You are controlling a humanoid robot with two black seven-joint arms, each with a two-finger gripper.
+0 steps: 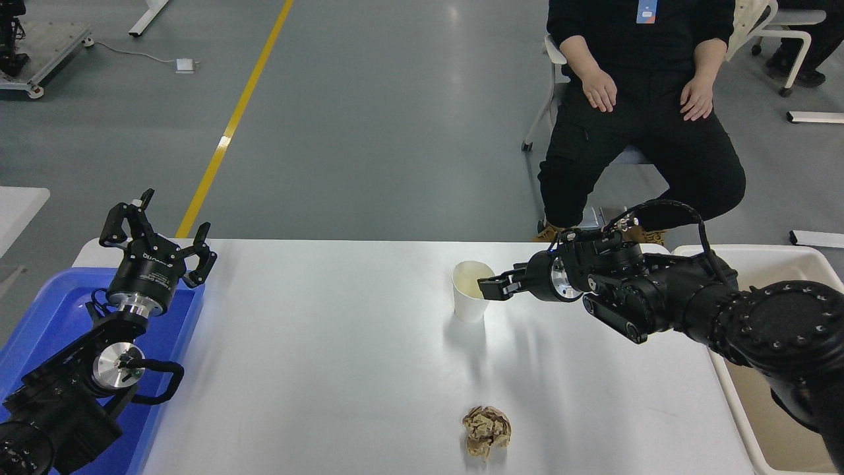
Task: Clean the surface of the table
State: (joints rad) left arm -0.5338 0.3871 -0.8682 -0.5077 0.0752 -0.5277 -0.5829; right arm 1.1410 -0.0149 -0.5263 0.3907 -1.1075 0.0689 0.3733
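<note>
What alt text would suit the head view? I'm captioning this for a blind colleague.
The right gripper reaches in from the right to the rim of an upright white paper cup on the table surface; a crumpled brown paper ball lies nearer the camera. The left gripper is parked, open, over a blue tray, and a seated person waits beyond the table.

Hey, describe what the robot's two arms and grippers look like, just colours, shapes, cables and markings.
Both arms are matte black with rounded, chunky joint housings. The left gripper has angular black linkage fingers on a round body with white lettering above a silver metal ring; a black cable loops beside a silver disc lower on that arm. The right gripper has slim black fingers, a shiny silver collar, a black cable arching over the wrist, and bolt-ringed joints.
</note>
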